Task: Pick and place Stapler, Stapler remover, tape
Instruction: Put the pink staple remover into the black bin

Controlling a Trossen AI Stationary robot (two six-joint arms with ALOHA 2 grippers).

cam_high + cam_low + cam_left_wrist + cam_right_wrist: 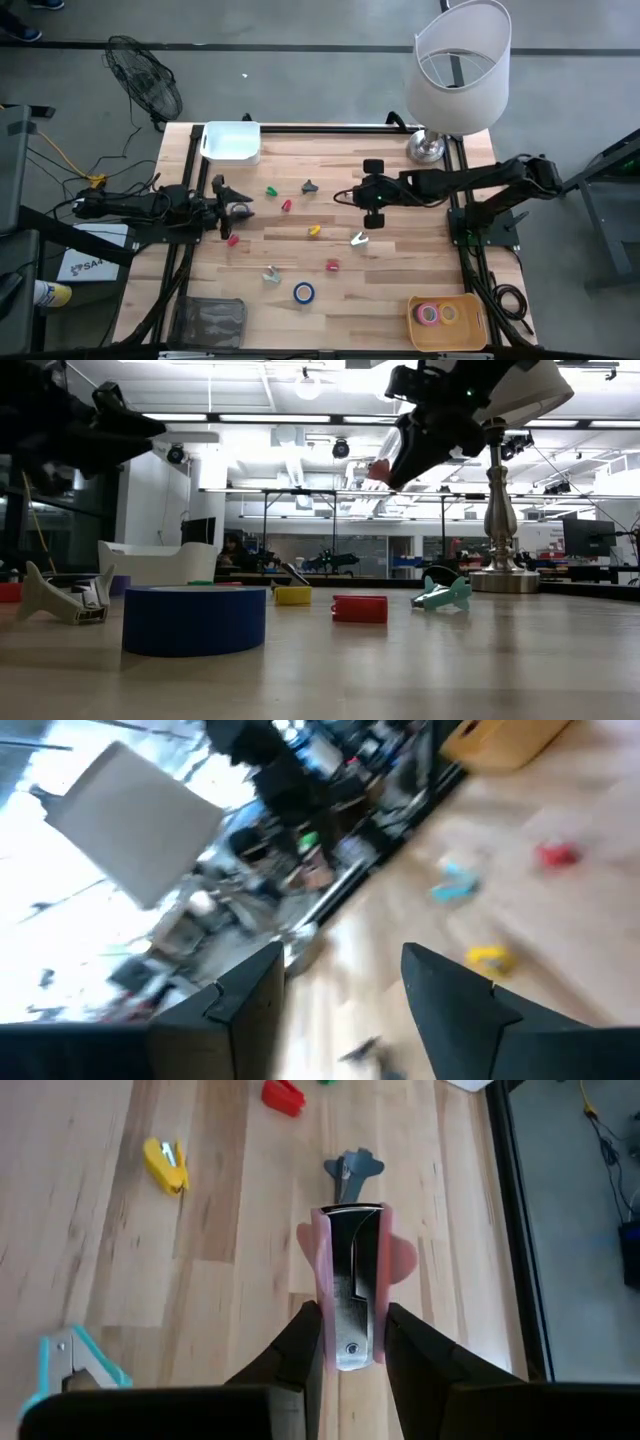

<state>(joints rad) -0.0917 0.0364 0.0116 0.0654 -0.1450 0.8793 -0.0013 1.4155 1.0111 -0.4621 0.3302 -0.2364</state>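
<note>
Near edge of table: blue tape roll (303, 292) flat on the wood, a pale staple remover (271, 274) just beside it toward the left arm. An orange tray (470, 330) at the near right corner holds two more tape rolls (438, 314).

Mid-table: red mini stapler (333, 265), teal staple remover (359, 239), yellow mini stapler (314, 231), all apart from one another.

Right gripper (347, 1342) hangs above mid-table, fingers clamped on a pink staple remover (350, 1270), metal jaws showing between them. A grey staple remover (353, 1171) lies on the wood beyond it.

Left gripper (228, 208) sits over the left side, fingers (455, 995) apart, nothing between them.

Far side: white bin (231, 142), lamp (455, 70).
</note>
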